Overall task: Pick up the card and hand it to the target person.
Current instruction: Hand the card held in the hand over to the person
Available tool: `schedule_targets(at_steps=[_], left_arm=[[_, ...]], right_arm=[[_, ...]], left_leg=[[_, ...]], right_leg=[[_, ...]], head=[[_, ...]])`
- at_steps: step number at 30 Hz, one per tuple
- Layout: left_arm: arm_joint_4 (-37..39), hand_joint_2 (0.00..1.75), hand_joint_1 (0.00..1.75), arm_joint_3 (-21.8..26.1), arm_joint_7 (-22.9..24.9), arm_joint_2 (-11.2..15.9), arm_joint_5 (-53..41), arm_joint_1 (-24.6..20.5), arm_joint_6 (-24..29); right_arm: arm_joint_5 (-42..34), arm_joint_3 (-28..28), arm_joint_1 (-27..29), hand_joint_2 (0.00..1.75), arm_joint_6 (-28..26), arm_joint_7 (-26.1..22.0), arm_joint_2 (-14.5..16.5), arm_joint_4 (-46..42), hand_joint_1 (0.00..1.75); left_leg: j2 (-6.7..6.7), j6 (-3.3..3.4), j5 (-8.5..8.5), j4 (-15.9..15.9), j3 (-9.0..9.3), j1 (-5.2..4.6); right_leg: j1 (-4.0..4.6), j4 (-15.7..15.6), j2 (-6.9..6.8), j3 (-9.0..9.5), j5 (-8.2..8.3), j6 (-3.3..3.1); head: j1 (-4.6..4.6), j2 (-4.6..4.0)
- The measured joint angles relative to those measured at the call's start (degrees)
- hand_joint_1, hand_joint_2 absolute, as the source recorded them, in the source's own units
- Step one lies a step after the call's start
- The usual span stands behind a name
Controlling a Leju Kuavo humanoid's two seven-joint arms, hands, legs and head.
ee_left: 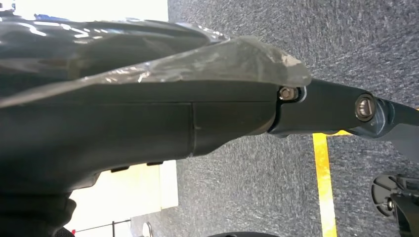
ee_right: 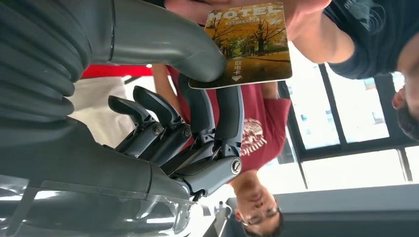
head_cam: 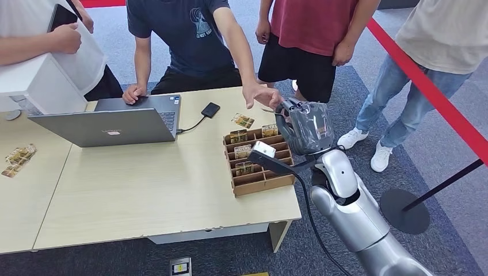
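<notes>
Autumn-print hotel card [ee_right: 247, 44] pinched between thumb and fingers [ee_right: 217, 106] of right hand [head_cam: 304, 127], raised beyond counter [head_cam: 144, 190] edge. Person's hand [head_cam: 260, 95] touches card's far end. Left hand's state: open and empty.

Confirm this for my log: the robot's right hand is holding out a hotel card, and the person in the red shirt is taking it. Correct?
Not quite. The right hand does hold the hotel card, but the person whose hand is on it wears a dark blue shirt, not red; the head view shows this.
</notes>
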Motion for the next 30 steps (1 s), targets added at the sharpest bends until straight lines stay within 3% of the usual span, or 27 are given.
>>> schedule_targets(at_steps=[7,14,22,23,26,27,30], left_arm=[[0.0,0.0,0.0,-0.3,0.0,0.0,0.3,-0.1,0.3],[0.0,0.0,0.0,-0.4,-0.3,-0.1,0.8,-0.1,0.4],[0.0,0.0,0.0,-0.4,-0.4,-0.1,1.0,-0.1,0.3],[0.0,0.0,0.0,-0.4,-0.4,-0.1,1.0,-0.1,0.3],[0.0,0.0,0.0,-0.4,-0.4,-0.1,1.0,0.0,0.3],[0.0,0.0,0.0,-0.4,-0.4,-0.1,1.0,0.0,0.3],[0.0,0.0,0.0,-0.4,-0.4,-0.1,1.1,0.0,0.4]], right_arm=[[0.5,0.5,-5.0,1.75,-6.1,-4.6,4.4,11.3,1.75],[1.5,1.5,-7.9,1.75,-7.5,-4.7,7.6,19.9,1.75],[2.0,2.3,-8.8,1.75,-8.5,-3.8,9.2,26.0,1.72],[1.9,2.4,-8.9,1.75,-8.6,-3.7,9.3,26.4,1.39],[1.1,2.7,-8.9,1.75,-8.6,-3.3,9.5,27.5,0.11],[0.7,2.7,-8.9,1.75,-8.6,-3.3,9.5,27.7,0.0],[-0.9,2.9,-8.8,1.75,-8.4,-3.6,9.5,28.4,0.0]], left_leg=[[-0.02,-0.01,0.05,0.0,-0.06,0.0],[-0.03,-0.01,0.05,0.0,-0.07,0.0],[-0.02,-0.01,0.05,0.0,-0.08,0.0],[-0.02,-0.01,0.05,0.0,-0.08,0.0],[-0.02,-0.01,0.05,0.0,-0.08,0.0],[-0.02,-0.01,0.05,0.0,-0.08,0.0],[-0.01,-0.01,0.05,0.0,-0.08,0.0]], right_leg=[[0.0,0.0,0.0,-0.06,0.02,-0.01],[0.0,0.0,0.0,-0.08,0.02,-0.01],[0.0,0.0,0.0,-0.11,0.02,-0.01],[0.0,0.0,0.0,-0.12,0.02,-0.01],[0.0,0.0,0.0,-0.13,0.02,-0.01],[0.0,0.0,0.0,-0.13,0.02,-0.01],[0.0,0.0,0.0,-0.14,0.03,-0.01]], head=[[-0.01,0.0],[0.0,0.0],[0.0,0.0],[0.0,0.0],[0.0,0.0],[0.0,0.0],[0.01,0.0]])
